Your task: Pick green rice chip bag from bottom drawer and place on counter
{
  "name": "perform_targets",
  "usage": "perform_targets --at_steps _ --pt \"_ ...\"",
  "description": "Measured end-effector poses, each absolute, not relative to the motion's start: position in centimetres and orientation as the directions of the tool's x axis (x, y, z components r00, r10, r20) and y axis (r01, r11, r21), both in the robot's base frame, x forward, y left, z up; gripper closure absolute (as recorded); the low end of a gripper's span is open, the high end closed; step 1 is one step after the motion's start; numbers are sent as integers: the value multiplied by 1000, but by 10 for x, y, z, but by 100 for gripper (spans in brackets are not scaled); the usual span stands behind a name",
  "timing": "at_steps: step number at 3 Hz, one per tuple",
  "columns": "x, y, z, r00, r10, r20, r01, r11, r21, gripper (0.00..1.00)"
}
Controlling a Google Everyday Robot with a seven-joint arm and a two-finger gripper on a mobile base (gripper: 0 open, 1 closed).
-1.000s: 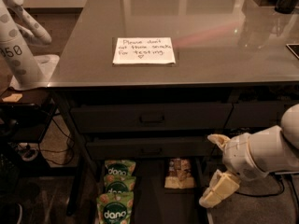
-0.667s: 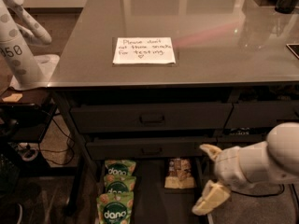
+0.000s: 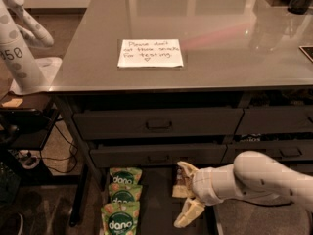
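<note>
Three green rice chip bags lie in a row at the left of the open bottom drawer (image 3: 155,195): one at the back (image 3: 125,176), one in the middle (image 3: 123,194) and one at the front (image 3: 121,219). My gripper (image 3: 188,194) hangs over the drawer's right part, fingers spread wide and empty, to the right of the bags. Its upper finger (image 3: 186,170) and wrist cover most of a tan-and-brown snack packet (image 3: 178,190). The grey counter (image 3: 220,58) bears a white handwritten note (image 3: 150,53).
Two closed drawers with rectangular handles (image 3: 159,124) sit above the open one, with more drawer fronts at the right (image 3: 291,152). A white robot body (image 3: 19,48) stands at the left by a dark low shelf with cables.
My arm has moved left and well down over the drawer, from its right edge to above the tan packet, closer to the green bags. The fingers stay spread.
</note>
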State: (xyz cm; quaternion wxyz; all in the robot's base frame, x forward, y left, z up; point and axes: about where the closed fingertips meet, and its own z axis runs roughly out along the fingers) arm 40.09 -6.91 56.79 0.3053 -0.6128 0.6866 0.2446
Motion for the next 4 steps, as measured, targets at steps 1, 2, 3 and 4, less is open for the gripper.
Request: perform_targets --at_steps 1,2,3,4 --pt "414 5 497 -9 -691 -723 -996 69 -53 0" --pt "419 13 497 2 -691 -723 -996 64 -64 0" --pt "414 20 467 42 -696 -717 -998 6 -64 0" --pt "419 43 423 74 -682 -728 -997 -41 -63 0"
